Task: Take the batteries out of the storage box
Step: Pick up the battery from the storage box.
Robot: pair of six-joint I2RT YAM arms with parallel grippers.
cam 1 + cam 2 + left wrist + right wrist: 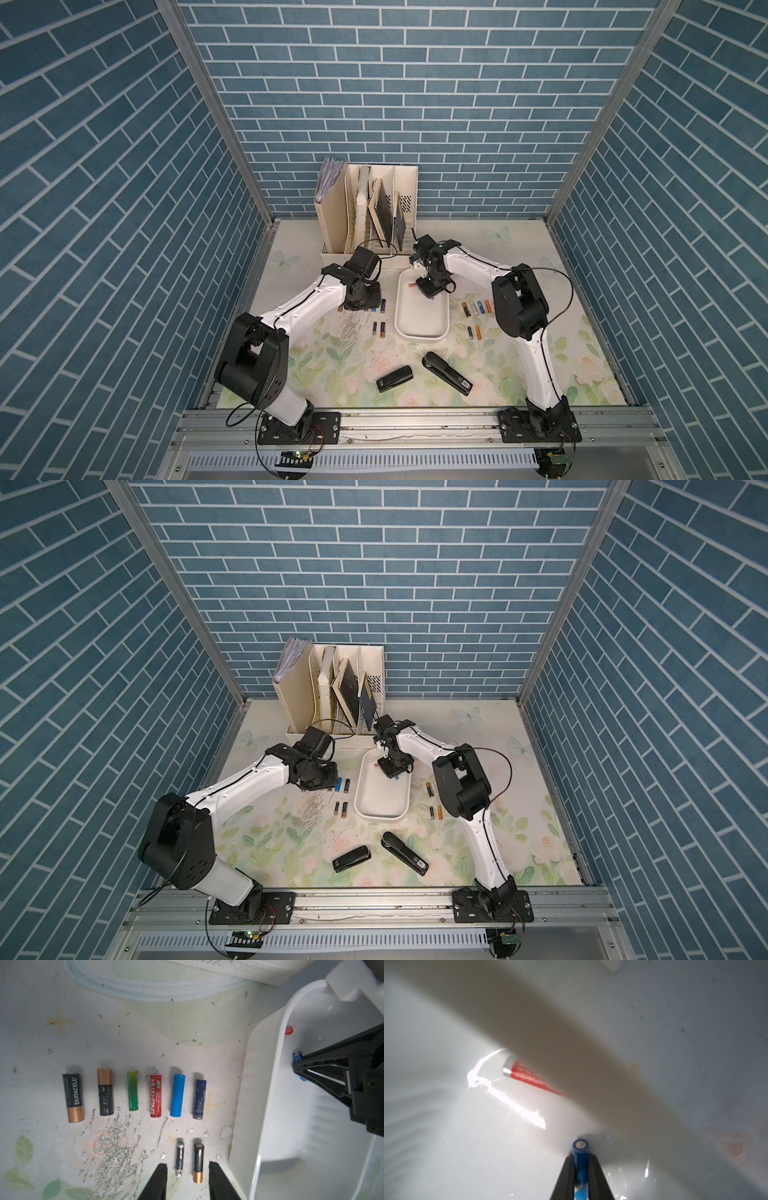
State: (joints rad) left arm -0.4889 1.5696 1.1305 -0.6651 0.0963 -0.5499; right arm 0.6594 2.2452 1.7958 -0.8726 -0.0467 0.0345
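Pick made, lift-out pending
Bottom centre of the right wrist view, the right fingers [566, 1176] pinch a blue battery [580, 1150] inside the storage box [420, 336]; a red battery [529, 1078] lies mid-left. Left fingers [160, 1180] gape, empty. Next, I reckon: lift clear, set it on the tabletop [332, 374].

Blue brick-patterned walls [415, 83] surround a floral-print tabletop [332, 374] on three sides.

Both top views: bright, even overhead light, sharp, w/ wide-angle bend at edges. Left wrist view crisp; batteries [155, 1098] cast short soft shadows. Right wrist view mostly out of focus, blown-out glare streak on storage box [456, 1136] floor; only blue battery [580, 1157] near-sharp.
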